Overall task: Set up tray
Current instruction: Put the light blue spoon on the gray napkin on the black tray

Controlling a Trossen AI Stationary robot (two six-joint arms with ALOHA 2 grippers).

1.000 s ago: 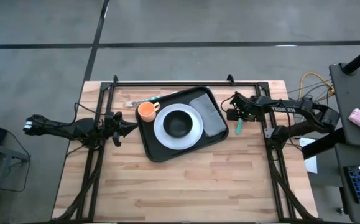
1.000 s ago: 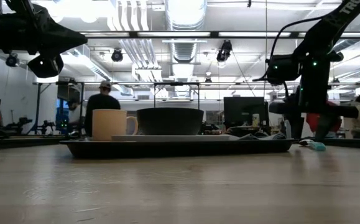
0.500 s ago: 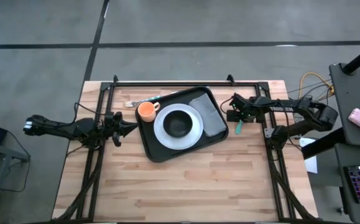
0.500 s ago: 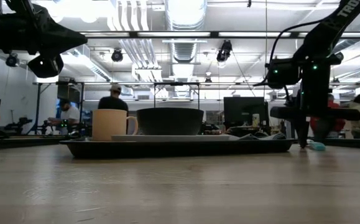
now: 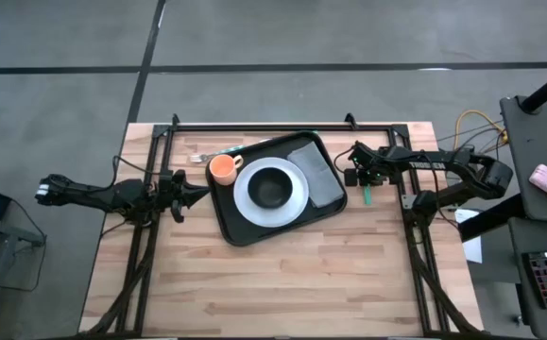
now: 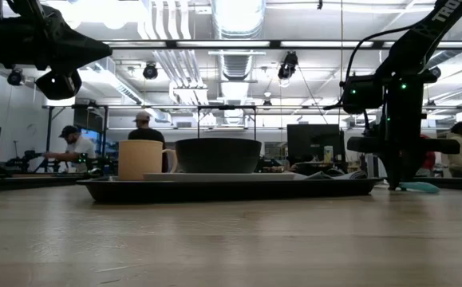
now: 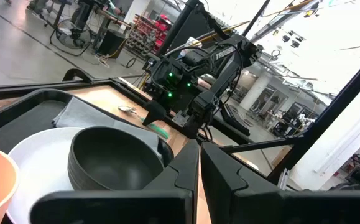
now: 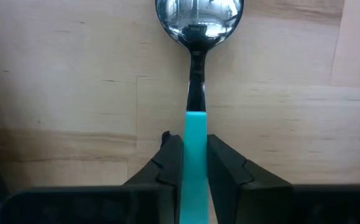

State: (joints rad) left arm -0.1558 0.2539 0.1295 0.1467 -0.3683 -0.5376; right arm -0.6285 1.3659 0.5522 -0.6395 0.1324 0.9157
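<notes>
Wooden table [image 5: 282,274] — one tray [image 5: 245,227], one spoon [image 8: 197,74], two hands

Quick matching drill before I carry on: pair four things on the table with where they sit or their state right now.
Things:
1. orange cup
2. dark bowl
3. grey folded cloth
4. teal-handled metal spoon

Places or states:
A. on the round white plate
B. on the wood table, between the right gripper fingers, beside the large black tray
C. on the tray's end nearest the right arm
D. on the tray's end nearest the left gripper, which is shut

Pairs: 1-D, 2-A, 3-C, 4-B
</notes>
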